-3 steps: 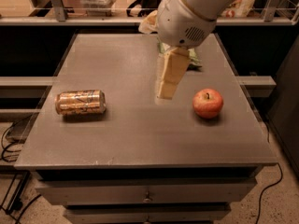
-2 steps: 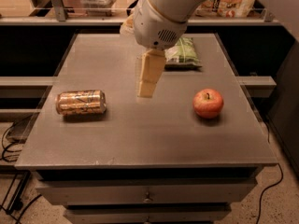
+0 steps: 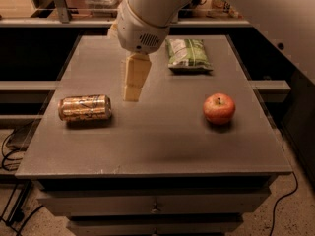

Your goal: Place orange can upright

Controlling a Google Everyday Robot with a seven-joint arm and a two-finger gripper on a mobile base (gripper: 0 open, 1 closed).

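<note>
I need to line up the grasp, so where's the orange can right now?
In the camera view the orange can lies on its side near the table's left edge; the gripper hangs above the table just right of it.

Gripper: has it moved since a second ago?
Yes. The gripper has shifted left in the view, away from the unmoved apple and toward the orange can, now hanging just right of it.

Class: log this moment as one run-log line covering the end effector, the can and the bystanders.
orange can: on its side, left of table | end effector: above table beside orange can, not touching | apple: right | green bag: rear
</note>
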